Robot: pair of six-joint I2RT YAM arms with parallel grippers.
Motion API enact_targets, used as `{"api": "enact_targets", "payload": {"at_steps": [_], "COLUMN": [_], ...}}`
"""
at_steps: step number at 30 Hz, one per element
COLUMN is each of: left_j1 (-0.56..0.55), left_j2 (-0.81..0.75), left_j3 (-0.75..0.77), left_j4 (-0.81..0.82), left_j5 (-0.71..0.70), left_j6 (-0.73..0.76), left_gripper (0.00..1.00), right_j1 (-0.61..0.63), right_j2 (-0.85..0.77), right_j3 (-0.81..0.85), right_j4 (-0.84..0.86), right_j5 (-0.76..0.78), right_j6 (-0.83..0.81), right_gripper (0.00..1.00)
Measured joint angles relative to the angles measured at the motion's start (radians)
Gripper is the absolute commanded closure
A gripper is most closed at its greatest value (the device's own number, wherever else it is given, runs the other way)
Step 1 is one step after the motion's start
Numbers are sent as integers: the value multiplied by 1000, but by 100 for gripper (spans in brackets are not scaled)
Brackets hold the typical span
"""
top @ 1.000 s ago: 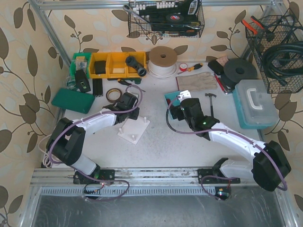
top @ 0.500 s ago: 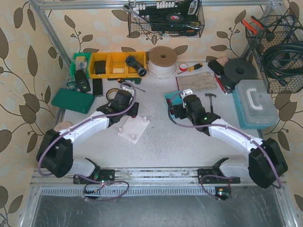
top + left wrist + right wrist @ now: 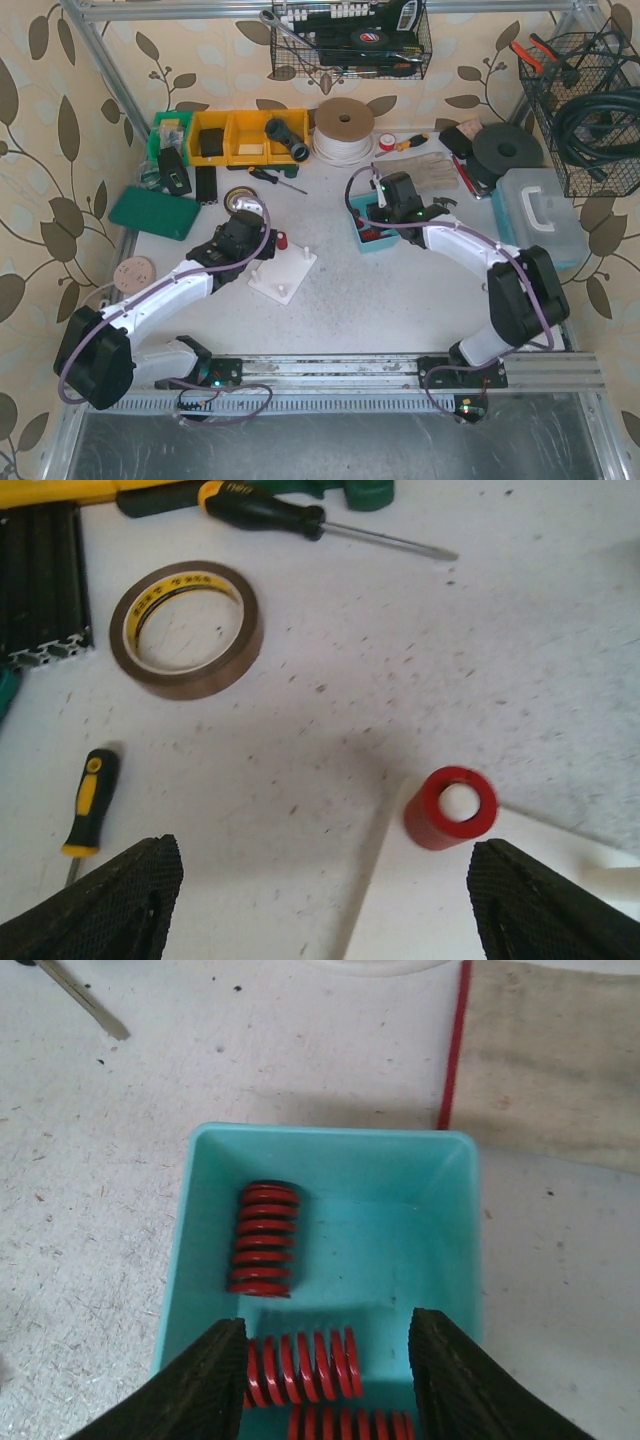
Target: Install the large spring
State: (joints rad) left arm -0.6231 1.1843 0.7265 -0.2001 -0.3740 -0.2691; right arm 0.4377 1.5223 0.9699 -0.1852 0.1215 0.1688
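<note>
A red spring (image 3: 450, 808) stands over a white peg at the corner of the white base plate (image 3: 285, 272). My left gripper (image 3: 320, 880) is open, its black fingers (image 3: 110, 900) wide apart, and the spring sits just ahead of the right one, untouched. My right gripper (image 3: 328, 1345) hangs over the teal bin (image 3: 440, 1220) with its jaws apart. Three red springs lie in the bin. One spring (image 3: 300, 1368) lies below the fingers, partly hidden by the left one. Another spring (image 3: 263, 1238) lies farther back.
A brown tape roll (image 3: 186, 628) and two screwdrivers (image 3: 88, 800) lie on the table left of the plate. A beige cloth (image 3: 560, 1050) lies behind the bin. Yellow bins (image 3: 240, 135), a cord reel (image 3: 344, 125) and a blue case (image 3: 538, 215) line the back and right.
My left gripper has opened and pulled back, leaving the red spring on the peg. The right arm has swung back over the teal bin and its jaws have narrowed above the springs.
</note>
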Motion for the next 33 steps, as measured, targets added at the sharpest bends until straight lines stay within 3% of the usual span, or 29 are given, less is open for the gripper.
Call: {"api": "enact_targets", "payload": {"at_steps": [9,17,33], "left_j1": [0,0,0], "left_j2": [-68,-40,-22], "left_j3": [-34,-41,-76], "left_j4": [15,43,93], "left_j5": [-55,-75,-96], "left_j6": [1,13,49], "left_gripper": [19,19,19], "right_j1": [0,0,-2], "right_j2": [183,272,401], "right_j3": [122,134,202], "right_j4": [-18,-15,-37], "right_j5": [-56,-111,-77], "right_j6": [-2,-2,-16], "right_gripper": [53,53,57]}}
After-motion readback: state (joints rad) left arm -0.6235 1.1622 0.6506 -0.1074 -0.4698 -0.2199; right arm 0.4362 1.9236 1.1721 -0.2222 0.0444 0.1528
